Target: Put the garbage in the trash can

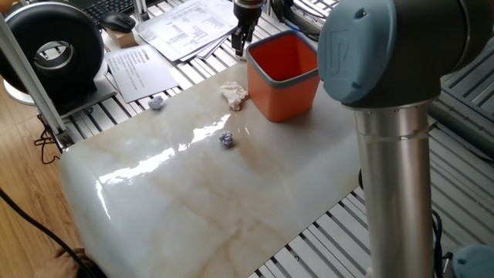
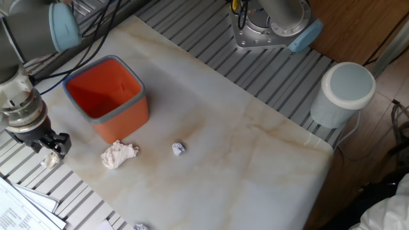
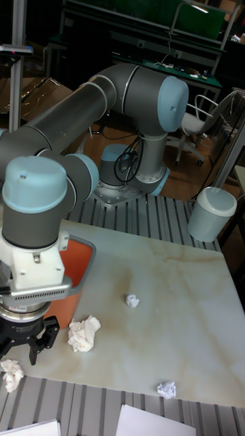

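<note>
The orange trash can [image 1: 296, 103] [image 2: 130, 117] [image 3: 79, 266] stands at the marble slab's edge. A cream tissue wad [image 1: 234, 94] [image 2: 119, 154] [image 3: 84, 333] lies beside it. One bluish paper ball [image 1: 226, 139] [image 2: 178, 149] [image 3: 133, 300] sits mid-slab, another [image 1: 157, 102] [image 2: 139, 226] [image 3: 167, 389] near the slab's edge. A further small cream scrap [image 2: 49, 160] [image 3: 11, 373] lies on the metal slats. My gripper [image 1: 241, 43] [image 2: 55, 146] [image 3: 25, 349] hangs open just above that scrap, beside the trash can, holding nothing.
Printed paper sheets [image 1: 181, 27] and a black round device [image 1: 54, 46] lie beyond the slab. A white cylinder [image 2: 345, 92] [image 3: 211, 212] stands off one corner. The arm's base [image 2: 268, 25] is on the slats, and its grey column [image 1: 397, 177] fills one view's foreground.
</note>
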`<state>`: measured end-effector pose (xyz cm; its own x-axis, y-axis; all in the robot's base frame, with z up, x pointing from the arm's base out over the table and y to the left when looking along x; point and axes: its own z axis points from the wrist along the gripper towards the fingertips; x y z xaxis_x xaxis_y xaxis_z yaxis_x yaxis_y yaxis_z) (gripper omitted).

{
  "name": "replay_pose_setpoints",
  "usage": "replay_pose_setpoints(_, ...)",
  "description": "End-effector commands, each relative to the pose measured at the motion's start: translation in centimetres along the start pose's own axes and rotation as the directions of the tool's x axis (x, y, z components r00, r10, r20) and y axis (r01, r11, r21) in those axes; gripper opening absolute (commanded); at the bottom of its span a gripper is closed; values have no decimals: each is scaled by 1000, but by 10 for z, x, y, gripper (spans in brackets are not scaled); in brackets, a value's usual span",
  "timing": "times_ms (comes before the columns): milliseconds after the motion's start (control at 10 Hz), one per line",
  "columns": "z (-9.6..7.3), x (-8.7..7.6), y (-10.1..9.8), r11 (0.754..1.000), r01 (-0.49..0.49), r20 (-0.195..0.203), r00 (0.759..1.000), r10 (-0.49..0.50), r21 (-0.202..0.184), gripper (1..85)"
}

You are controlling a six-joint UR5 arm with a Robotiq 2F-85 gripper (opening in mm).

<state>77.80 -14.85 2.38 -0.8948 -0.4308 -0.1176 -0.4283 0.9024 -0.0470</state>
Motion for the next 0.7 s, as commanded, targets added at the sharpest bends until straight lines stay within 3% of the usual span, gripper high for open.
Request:
replay_pose_setpoints(0, 11, -3, -1, 1000, 7, 23, 1000, -6, -13, 603)
replay_pose_setpoints(600, 17, 3, 2, 999, 18, 35, 999, -17, -29, 597)
